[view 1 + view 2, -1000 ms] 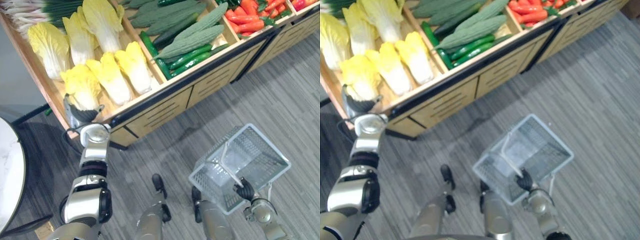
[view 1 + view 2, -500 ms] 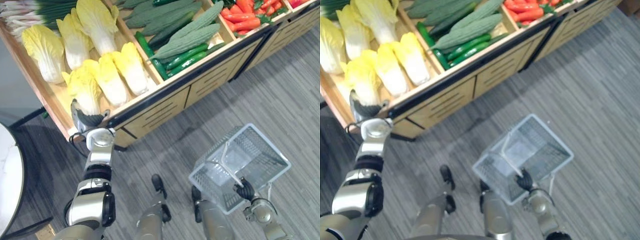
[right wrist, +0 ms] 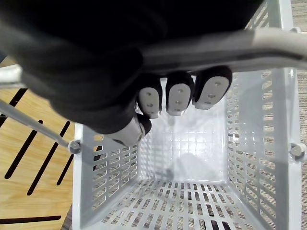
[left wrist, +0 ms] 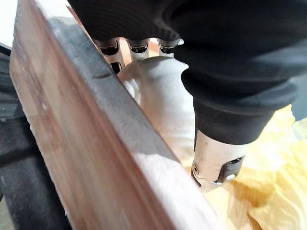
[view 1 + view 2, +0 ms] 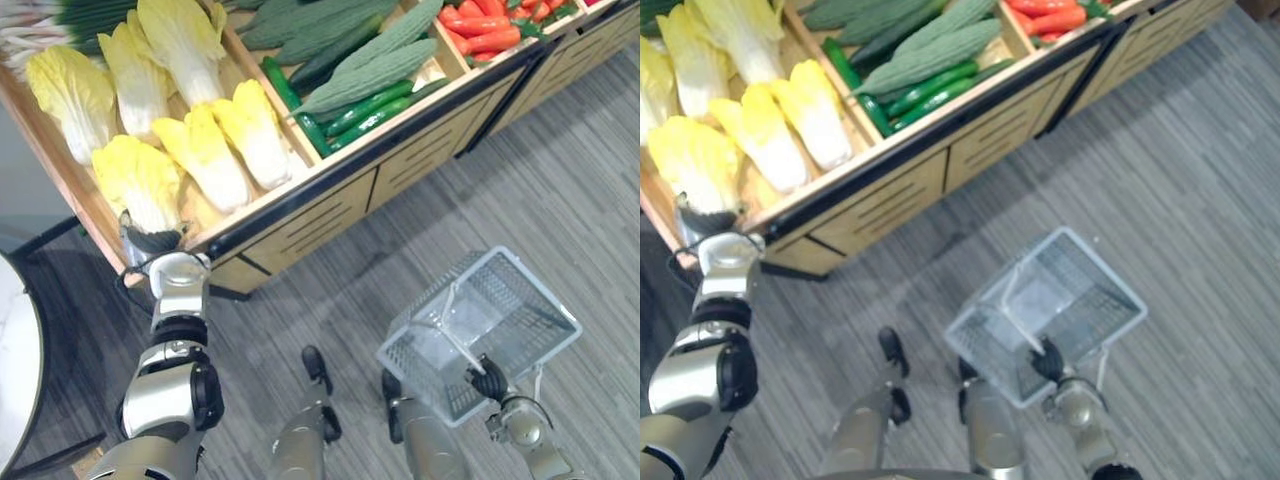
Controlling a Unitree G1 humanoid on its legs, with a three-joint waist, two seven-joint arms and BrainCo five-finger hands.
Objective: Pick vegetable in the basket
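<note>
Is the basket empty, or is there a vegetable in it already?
Empty: the right wrist view looks down into the white basket, held by the right hand, and its slotted floor is bare.

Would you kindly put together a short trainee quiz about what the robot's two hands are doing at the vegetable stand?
1. True or false: the basket has a vegetable in it.
2. What is the left hand gripping? A) a cucumber B) a cabbage C) a carrot
3. Fill in the blank: the right hand carries the basket by its ____.

Key: 1 false, it is empty; 2 B, gripped at its white base; 3 handle.
</note>
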